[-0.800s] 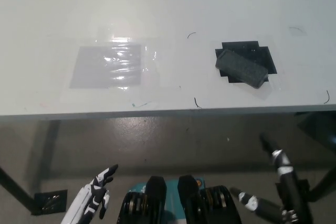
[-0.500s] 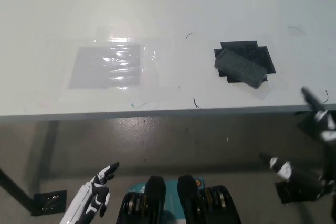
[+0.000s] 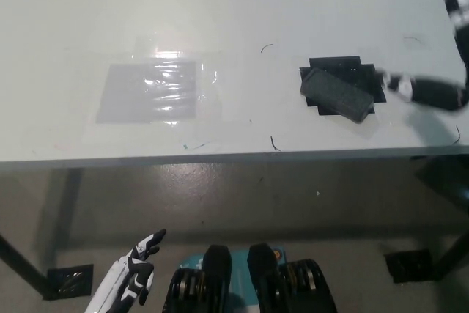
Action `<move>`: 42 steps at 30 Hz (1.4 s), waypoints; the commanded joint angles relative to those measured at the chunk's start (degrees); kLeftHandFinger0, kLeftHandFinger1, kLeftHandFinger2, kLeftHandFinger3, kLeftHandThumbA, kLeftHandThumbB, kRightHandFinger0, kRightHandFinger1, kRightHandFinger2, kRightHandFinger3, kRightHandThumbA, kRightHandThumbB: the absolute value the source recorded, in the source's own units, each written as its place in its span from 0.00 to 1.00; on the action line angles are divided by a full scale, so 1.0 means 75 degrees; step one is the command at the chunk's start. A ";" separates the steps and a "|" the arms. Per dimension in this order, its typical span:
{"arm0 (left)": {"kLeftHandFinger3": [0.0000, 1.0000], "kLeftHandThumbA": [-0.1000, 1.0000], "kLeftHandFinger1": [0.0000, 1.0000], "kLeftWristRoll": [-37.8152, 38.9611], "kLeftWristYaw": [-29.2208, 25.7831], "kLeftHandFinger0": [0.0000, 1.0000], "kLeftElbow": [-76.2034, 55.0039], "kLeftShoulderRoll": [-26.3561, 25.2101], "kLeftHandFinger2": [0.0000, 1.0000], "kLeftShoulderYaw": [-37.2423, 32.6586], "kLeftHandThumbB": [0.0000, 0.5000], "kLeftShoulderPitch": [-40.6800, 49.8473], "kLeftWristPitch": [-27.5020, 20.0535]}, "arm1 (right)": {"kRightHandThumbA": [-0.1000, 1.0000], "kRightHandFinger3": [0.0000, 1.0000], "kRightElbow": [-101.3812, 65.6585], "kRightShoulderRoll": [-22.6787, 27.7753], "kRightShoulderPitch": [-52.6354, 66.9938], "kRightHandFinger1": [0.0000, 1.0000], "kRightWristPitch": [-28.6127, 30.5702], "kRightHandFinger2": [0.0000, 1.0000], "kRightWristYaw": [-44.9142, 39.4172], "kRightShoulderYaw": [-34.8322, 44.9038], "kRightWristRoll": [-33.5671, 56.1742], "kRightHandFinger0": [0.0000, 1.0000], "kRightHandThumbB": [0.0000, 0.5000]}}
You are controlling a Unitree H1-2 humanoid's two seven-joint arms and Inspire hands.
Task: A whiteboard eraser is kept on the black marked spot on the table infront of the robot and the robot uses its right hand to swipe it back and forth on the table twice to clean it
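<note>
Step in hand, as judged: reach and grasp. Whiteboard eraser (image 3: 335, 94) lying slanted on black marked spot (image 3: 364, 72), on table (image 3: 220, 5), near front edge. Right hand (image 3: 443, 42) above table at far right, just beside the spot, fingers spread, holding nothing, not touching eraser.

For a good grasp: come down over the long sides, match wrist to the slant, close firmly, then press flat before swiping, keeping strokes clear of the table edge.

Left hand (image 3: 132, 276) resting low at lower left, about table level; fingers apart, empty.

Right hand blurred and cut by the picture's right edge; palm not visible. Glossy film patch (image 3: 150, 93) glaring, its surface hard to read.
</note>
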State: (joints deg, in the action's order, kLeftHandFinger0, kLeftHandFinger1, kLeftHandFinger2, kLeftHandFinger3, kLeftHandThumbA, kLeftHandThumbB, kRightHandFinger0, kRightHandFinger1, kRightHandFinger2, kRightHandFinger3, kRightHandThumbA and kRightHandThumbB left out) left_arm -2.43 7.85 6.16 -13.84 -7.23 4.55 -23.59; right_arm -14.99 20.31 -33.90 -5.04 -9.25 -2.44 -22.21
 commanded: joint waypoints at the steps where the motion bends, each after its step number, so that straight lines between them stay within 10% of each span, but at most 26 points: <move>1: 1.00 0.95 1.00 0.0081 0.0205 1.00 -0.0216 -0.0142 1.00 0.0015 0.86 0.0021 -0.0429 | 1.00 1.00 0.3705 0.0607 -0.4259 1.00 -0.2919 1.00 -0.2429 -0.1171 -0.2036 1.00 0.88; 10: 1.00 0.95 1.00 0.0039 0.0164 1.00 -0.0162 -0.0097 1.00 0.0019 0.88 0.0020 -0.0444 | 1.00 1.00 0.7621 -0.0115 -0.5924 1.00 -0.2810 1.00 -0.1823 -0.2235 -0.1738 1.00 0.86; 23: 1.00 0.94 1.00 0.0078 0.0214 1.00 -0.0257 -0.0134 1.00 0.0016 0.86 0.0112 -0.0304 | 1.00 1.00 1.1064 -0.1155 -0.6416 1.00 -0.2556 1.00 -0.1446 -0.2434 -0.0997 1.00 0.58; 42: 1.00 0.93 1.00 0.0023 0.0185 1.00 -0.0207 -0.0064 1.00 0.0097 0.83 0.0214 -0.0219 | 1.00 1.00 1.2322 -0.1506 -0.6111 1.00 -0.1743 1.00 -0.1680 -0.2410 -0.0533 1.00 0.40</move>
State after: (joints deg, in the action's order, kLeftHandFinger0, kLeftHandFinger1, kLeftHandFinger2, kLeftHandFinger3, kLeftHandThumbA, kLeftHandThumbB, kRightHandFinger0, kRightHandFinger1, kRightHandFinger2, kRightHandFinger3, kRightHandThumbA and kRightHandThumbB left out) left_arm -2.75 8.59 6.37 -13.85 -6.88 5.60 -23.66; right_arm 77.36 8.88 -76.53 -20.57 -20.04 -19.67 -26.68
